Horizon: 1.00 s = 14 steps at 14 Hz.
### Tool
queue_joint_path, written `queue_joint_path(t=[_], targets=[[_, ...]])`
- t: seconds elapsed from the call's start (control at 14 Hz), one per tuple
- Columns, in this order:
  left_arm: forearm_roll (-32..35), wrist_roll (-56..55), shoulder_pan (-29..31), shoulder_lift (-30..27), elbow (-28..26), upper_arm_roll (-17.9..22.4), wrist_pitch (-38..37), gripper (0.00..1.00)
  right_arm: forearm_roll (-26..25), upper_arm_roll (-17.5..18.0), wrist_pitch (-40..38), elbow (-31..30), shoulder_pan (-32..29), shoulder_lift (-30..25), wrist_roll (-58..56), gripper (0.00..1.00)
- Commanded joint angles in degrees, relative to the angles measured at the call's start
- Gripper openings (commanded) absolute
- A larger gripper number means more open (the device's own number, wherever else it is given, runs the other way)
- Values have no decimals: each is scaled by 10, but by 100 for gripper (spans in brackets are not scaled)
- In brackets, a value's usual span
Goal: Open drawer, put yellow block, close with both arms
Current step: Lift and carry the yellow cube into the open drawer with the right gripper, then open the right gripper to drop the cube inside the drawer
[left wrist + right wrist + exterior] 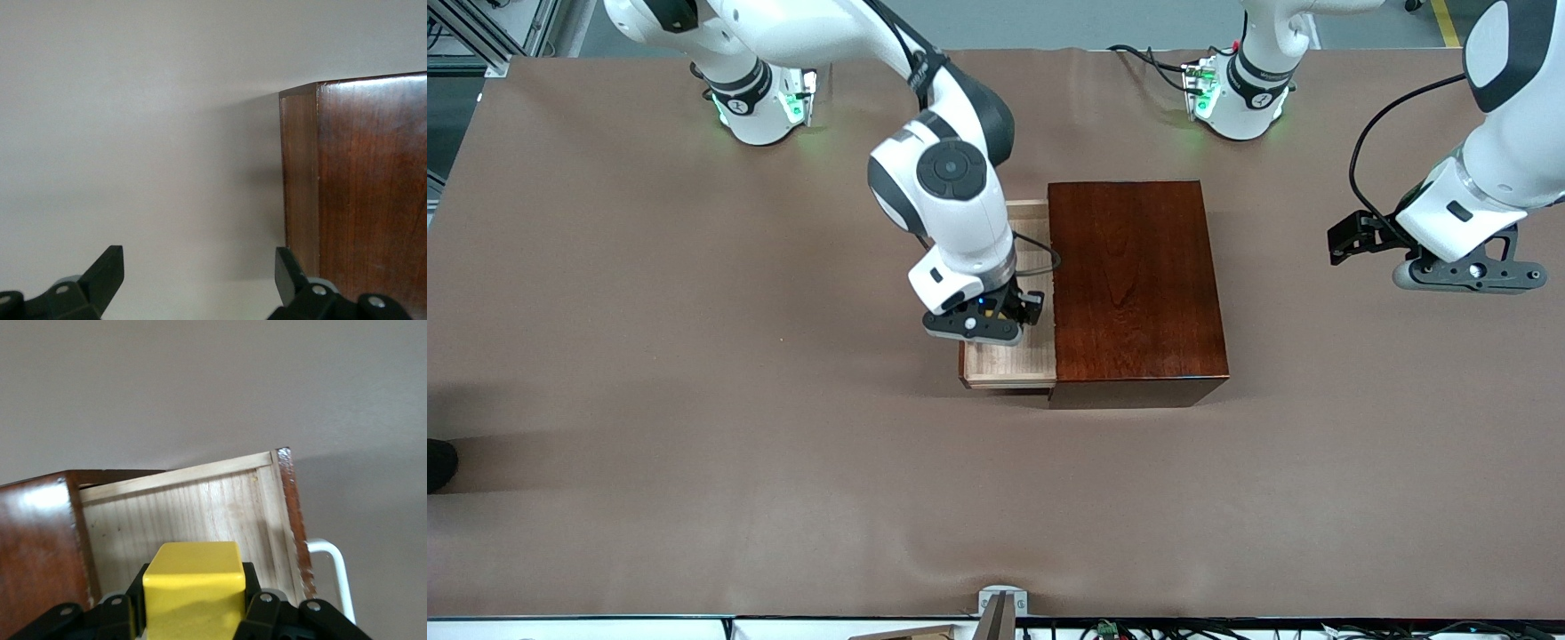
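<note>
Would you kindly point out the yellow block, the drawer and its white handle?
yellow block (193, 577): right wrist view, top face.
drawer (1009, 363): front view, pale floor.
white handle (339, 570): right wrist view, bar's bend.

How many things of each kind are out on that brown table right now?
Arms: 2, right end effector holding the block over the open drawer, left end effector waiting beside the box
Wooden box: 1
Yellow block: 1
Total: 4
</note>
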Motion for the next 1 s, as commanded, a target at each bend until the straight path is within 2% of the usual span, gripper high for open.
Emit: queue_joint_path(t=[0.0,0.57,0.64,0.71,0.78,0.93], targets=[[0,-2,3,1,1,-1,-4,100,0,-3,15,21,2,27,6,0],[0,-17,-3,8,1,-1,-4,100,5,-1,33,20,2,55,6,0],[0,-19,-3,8,1,-1,-4,100,11,-1,36,20,2,56,7,23],[0,-19,-3,8,1,-1,-4,100,20,-1,39,20,2,56,8,68],[0,-19,-4,9,1,-1,-4,100,23,-1,39,20,2,56,9,99],[1,-20,-3,9,1,-1,-4,100,23,-1,38,20,2,54,6,100]])
